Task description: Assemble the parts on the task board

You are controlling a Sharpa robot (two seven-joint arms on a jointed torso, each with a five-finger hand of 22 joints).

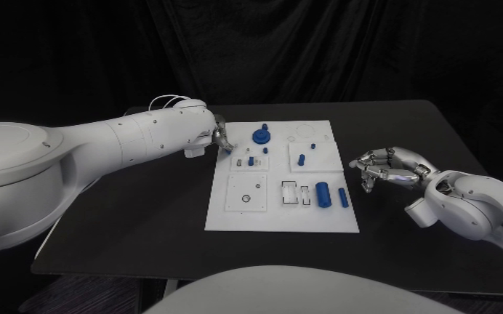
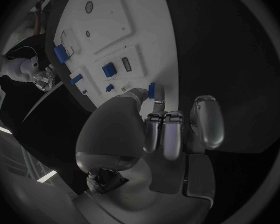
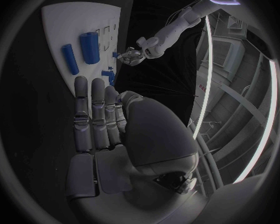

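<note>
The white task board (image 1: 232, 214) lies mid-table. My left hand (image 1: 221, 139) hovers at its far left corner and pinches a small blue part (image 2: 152, 90) between thumb and a fingertip, just off the board's edge. On the board sit a blue round part with a knob (image 1: 261, 137), a short blue peg (image 1: 301, 159), a thick blue cylinder (image 1: 324, 194) and a slim blue cylinder (image 1: 343, 198). My right hand (image 1: 379, 169) hangs over the black table to the right of the board, holding nothing, its fingers loosely extended (image 3: 93, 114).
The board (image 2: 109, 20) has several shallow recesses and small holes, among them a ring-shaped one (image 1: 244, 198) and rectangular slots (image 1: 289, 192). Black table (image 1: 137, 219) surrounds the board on every side. A dark curtain hangs behind the table.
</note>
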